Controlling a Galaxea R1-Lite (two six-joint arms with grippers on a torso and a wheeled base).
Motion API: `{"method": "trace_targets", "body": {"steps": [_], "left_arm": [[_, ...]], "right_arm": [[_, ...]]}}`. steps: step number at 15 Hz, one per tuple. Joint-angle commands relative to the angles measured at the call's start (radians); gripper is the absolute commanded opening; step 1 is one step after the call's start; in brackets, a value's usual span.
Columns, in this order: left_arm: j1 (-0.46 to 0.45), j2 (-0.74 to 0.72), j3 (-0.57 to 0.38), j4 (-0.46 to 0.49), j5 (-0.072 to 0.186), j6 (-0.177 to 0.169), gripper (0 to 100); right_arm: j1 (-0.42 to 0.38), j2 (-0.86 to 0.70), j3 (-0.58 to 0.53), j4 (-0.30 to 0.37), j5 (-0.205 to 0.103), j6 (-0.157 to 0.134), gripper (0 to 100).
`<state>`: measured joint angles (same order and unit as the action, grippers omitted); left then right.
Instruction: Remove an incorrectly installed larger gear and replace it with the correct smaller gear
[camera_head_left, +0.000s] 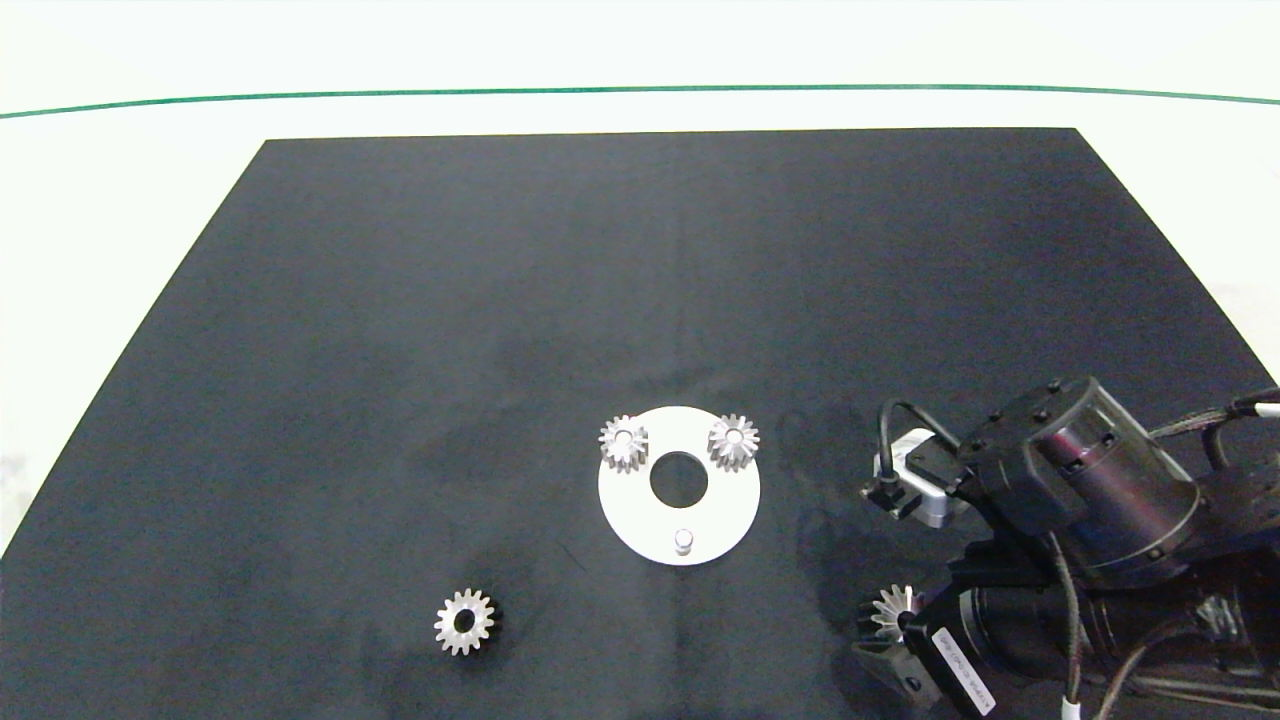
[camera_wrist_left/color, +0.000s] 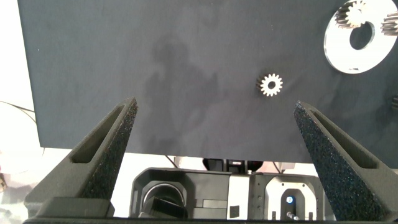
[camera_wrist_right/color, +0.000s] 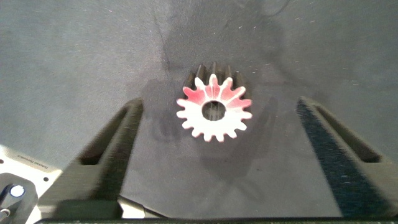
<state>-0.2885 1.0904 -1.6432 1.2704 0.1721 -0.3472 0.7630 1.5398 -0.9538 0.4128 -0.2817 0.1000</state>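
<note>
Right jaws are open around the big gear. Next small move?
Probably lift the right gripper straight up and clear: the larger gear lies on the mat between its open jaws, the plate's peg is bare, and the smaller gear waits nearby.

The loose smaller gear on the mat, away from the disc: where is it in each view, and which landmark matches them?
Head view: the smaller gear lies on the mat, toward the left arm's side of the disc.
Left wrist view: on the mat, ahead of the left gripper, apart from the disc.
Right wrist view: not in it; that one is the larger gear.
Landmark: the white disc, head and left wrist views.
</note>
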Motion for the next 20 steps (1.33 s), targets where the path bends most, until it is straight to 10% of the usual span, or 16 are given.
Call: {"method": "trace_targets", "body": {"steps": [1, 5, 6, 10, 13, 20], "left_arm": [[0.002, 0.008, 0.003, 0.006, 0.001, -0.003, 100], [-0.001, 0.023, 0.022, 0.006, 0.001, -0.003, 100], [-0.004, 0.036, 0.037, 0.003, 0.001, -0.003, 100], [-0.006, 0.074, 0.072, -0.002, 0.001, -0.003, 100], [-0.04, 0.106, 0.135, -0.016, -0.005, 0.03, 100], [-0.324, 0.178, 0.373, -0.278, 0.013, -0.049, 100]], "right_arm": [[-0.008, -0.076, -0.023, 0.011, -0.014, -0.022, 100], [-0.14, -0.122, -0.187, 0.112, -0.039, -0.014, 100], [-0.171, -0.144, -0.315, 0.258, -0.037, -0.002, 100], [-0.174, -0.141, -0.507, 0.535, -0.037, 0.136, 100], [-0.197, -0.139, -0.534, 0.587, -0.037, 0.167, 100], [-0.197, -0.168, -0.534, 0.587, -0.034, 0.164, 100]]}}
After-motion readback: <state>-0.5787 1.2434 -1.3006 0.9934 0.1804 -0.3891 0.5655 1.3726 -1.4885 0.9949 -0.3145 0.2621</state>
